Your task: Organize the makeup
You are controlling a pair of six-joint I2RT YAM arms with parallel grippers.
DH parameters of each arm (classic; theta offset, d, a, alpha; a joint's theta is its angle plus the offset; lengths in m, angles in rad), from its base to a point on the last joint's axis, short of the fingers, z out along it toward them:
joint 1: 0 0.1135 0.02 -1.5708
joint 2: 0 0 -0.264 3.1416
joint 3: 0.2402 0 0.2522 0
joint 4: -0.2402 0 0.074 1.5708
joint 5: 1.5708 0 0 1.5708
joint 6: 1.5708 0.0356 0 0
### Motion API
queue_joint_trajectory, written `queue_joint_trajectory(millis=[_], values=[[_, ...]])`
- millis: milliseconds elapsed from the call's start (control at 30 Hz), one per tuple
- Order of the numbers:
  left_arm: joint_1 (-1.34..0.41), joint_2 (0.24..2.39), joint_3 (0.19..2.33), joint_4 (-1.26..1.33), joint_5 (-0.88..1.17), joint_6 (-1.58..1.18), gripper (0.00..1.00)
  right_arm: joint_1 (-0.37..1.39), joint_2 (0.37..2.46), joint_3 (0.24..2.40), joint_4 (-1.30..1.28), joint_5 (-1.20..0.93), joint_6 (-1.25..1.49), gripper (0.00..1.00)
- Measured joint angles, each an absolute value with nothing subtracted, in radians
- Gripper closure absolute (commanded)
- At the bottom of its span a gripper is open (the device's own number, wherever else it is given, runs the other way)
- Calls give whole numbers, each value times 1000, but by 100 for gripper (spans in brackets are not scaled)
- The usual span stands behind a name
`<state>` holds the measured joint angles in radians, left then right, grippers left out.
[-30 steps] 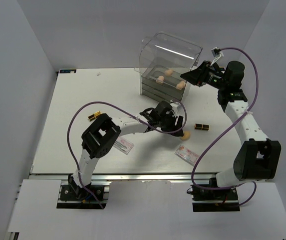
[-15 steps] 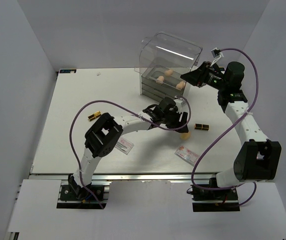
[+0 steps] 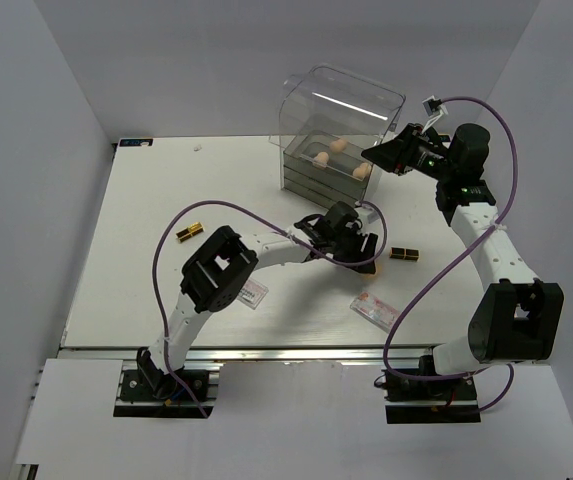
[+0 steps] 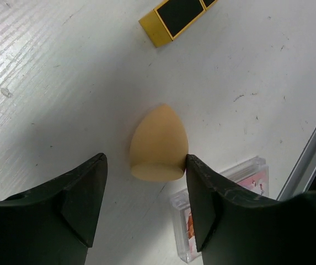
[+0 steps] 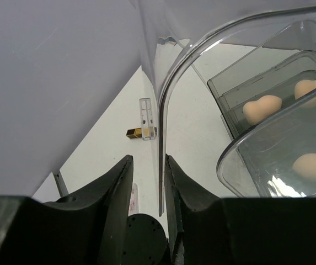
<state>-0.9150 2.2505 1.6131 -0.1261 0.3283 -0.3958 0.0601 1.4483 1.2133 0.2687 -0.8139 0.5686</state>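
Peach teardrop sponge (image 4: 158, 143) lies on its side on the white desk (image 4: 47, 72), with its pointed tip away from the left wrist camera and its flat base toward it. It sits between the two black fingers (image 4: 83, 204) of the left end effector (image 4: 145, 171), whose jaws stand wide apart. One finger is right at the sponge's edge, and the other stands off it with bare desk between.

Beyond the tip lies a dark-brown-and-gold tube (image 4: 180, 14). On the near side, past the closer finger, lies a flat white-pink packet (image 4: 224, 212) in clear wrap.

From above, the left arm hides part of the sponge. A second tube (image 3: 188, 233) and a second packet (image 3: 253, 292) lie well apart from it on the left half of the desk. At the back stands the clear drawer box (image 3: 336, 120), with three more sponges (image 3: 338, 145) in its top tray.

The right end effector (image 5: 148, 161) is up at the box's right front corner. Its fingers stand slightly apart on either side of a thin clear plastic edge. I cannot tell whether they pinch it.
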Motion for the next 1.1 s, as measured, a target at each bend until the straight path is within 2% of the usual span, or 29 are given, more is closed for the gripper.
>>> queue_joint_trajectory(millis=[100,200,233,400,600,800,1100], values=[[-919,2251,1615,-133,320,-388,34,60,1448,1213,269,-814,569,65],[-926,2251,1615,-138,315,-385,46,60,1448,1213,269,-814,569,65],[-928,2251,1615,-138,315,-385,55,60,1448,1213,269,-814,569,65],[-933,2251,1615,-137,322,-390,67,60,1448,1213,269,-814,569,65],[-931,2247,1598,-108,337,-410,98,60,1448,1213,269,-814,569,65],[-929,2188,1490,-41,336,-432,100,60,1448,1213,269,-814,569,65],[-888,1988,1293,15,328,-487,100,60,1448,1213,269,-814,569,65]])
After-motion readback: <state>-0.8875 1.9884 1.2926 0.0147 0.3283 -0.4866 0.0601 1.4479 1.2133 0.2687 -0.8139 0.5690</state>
